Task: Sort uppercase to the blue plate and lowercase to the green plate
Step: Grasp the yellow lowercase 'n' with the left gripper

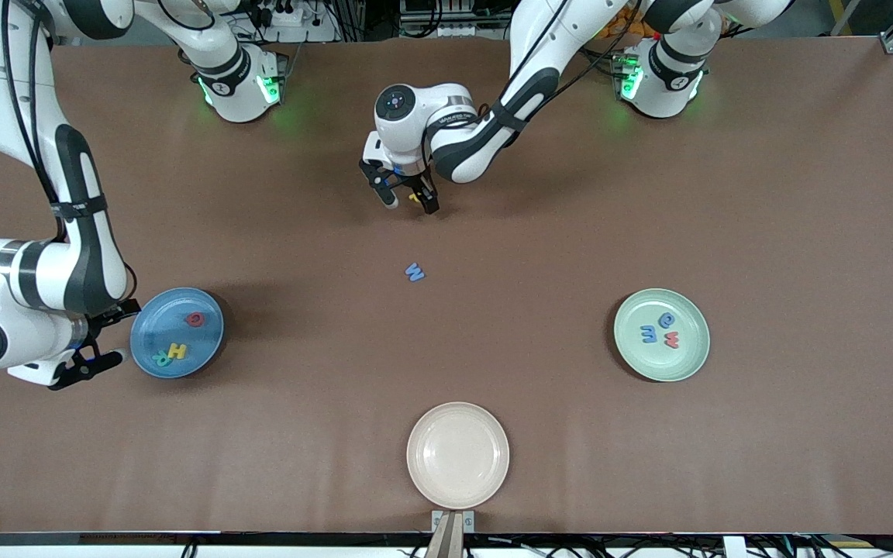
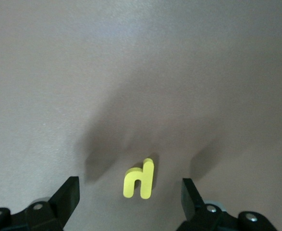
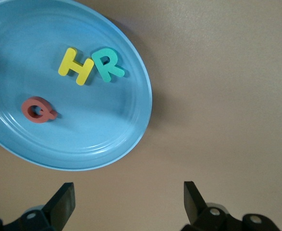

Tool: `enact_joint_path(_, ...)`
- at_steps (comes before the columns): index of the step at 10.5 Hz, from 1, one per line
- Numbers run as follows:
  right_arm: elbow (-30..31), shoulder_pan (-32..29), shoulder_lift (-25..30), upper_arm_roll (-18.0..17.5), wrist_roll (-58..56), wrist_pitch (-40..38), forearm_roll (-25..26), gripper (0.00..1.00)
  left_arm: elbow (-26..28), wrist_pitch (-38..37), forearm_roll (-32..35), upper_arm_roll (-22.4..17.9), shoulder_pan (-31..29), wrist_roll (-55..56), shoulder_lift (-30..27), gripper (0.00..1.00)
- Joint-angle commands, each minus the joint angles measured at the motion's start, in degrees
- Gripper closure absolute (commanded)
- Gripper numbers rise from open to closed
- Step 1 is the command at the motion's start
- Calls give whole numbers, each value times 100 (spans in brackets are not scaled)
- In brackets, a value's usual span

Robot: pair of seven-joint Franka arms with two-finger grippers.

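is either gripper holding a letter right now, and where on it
Nothing is held. The left gripper stands open around the small yellow foam letter, fingers clear of it; the right gripper waits open beside the blue plate.

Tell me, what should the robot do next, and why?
Probably close the left gripper on the yellow letter. Its fingers stand open on either side of that lowercase letter, which lies on the table, not yet on the green plate.

Glossy smooth plastic blue plate [image 3: 131,130], matt foam letters e.g. yellow h [image 2: 140,179], matt brown table [image 1: 648,194]
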State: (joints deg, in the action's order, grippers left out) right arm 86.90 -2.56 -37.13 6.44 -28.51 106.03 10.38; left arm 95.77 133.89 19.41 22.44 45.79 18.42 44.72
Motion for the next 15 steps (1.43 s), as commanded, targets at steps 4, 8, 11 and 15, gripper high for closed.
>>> enact_joint_path(4, -24, -60, -22, -72, 100, -39, 105, 0, -6, 243, 450, -46, 71, 153, 125, 25)
enact_joint_path(8, -32, -8, -22, -72, 240, -65, 96, 0, -6, 199, 450, -46, 62, 406, 90, 100)
enact_joint_path(11, -41, 106, -4, -81, 416, -91, 87, 0, -6, -561, 450, 15, -121, 1240, -443, 100)
enact_joint_path(15, -173, 598, 144, -291, 276, -670, 17, 0, -6, -2198, 30, 173, -1280, 1137, -1665, 100)
